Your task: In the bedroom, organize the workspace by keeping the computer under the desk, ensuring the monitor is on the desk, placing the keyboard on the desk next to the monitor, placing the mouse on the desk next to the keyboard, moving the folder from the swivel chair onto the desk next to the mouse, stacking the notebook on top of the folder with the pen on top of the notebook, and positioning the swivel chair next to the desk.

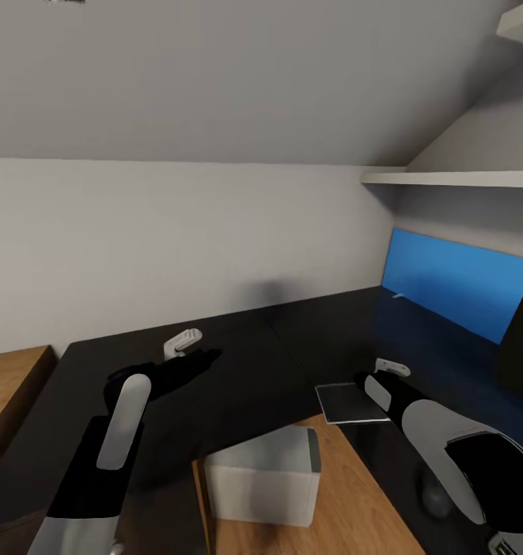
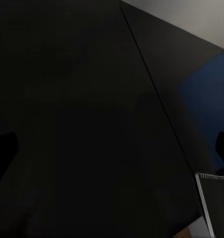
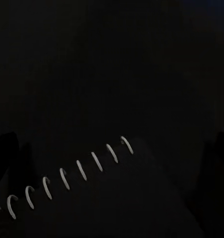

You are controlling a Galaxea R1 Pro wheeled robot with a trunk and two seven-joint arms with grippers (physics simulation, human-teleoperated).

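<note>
Two arms are reaching over the black desk (image 1: pixel 238 362) in the head view. The notebook (image 1: pixel 351 402) is lying flat at the desk's inner corner, hanging slightly over the edge, at about 4 o'clock from centre, probably so it can be gripped there. The right gripper (image 1: pixel 391 368) is hovering just at the notebook's 2 o'clock; its wrist view is showing the spiral binding (image 3: pixel 72 178) between the dark fingertips, jaws seemingly apart. The left gripper (image 1: pixel 182 341) is idling at about 7 to 8 o'clock; I cannot tell its jaws. The computer (image 1: pixel 265 476) is sitting below the desk corner
</note>
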